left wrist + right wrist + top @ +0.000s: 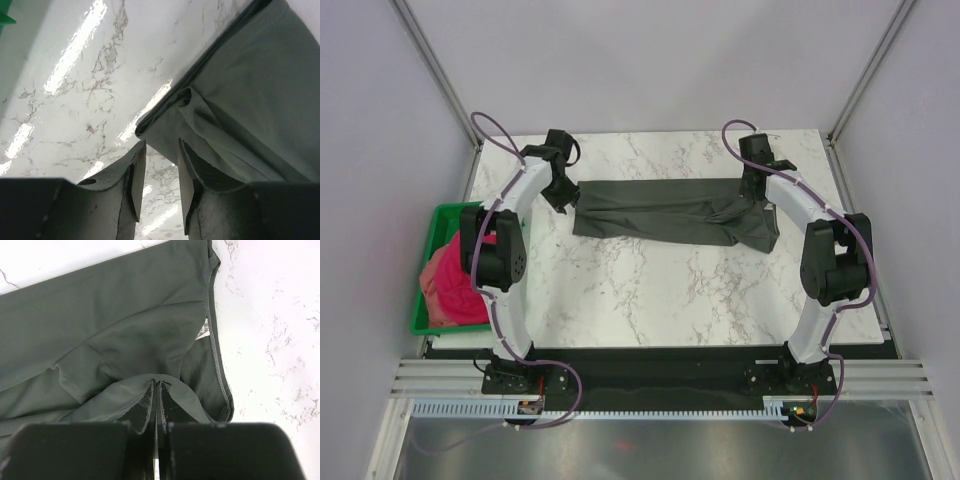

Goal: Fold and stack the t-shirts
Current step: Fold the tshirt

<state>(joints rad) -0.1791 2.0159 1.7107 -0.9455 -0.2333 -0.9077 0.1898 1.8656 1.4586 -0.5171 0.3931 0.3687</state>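
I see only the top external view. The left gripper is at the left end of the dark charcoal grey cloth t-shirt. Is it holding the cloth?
Observer: No. The left wrist view shows the left gripper open with nothing between its fingers. A corner of the dark charcoal grey cloth t-shirt lies just ahead on the white marble table.
Operator: And the right gripper?
Observer: The right wrist view shows the right gripper shut, pinching a raised fold of the t-shirt.
Operator: Where is this fold?
Observer: Close to a stitched hem at the cloth's edge.
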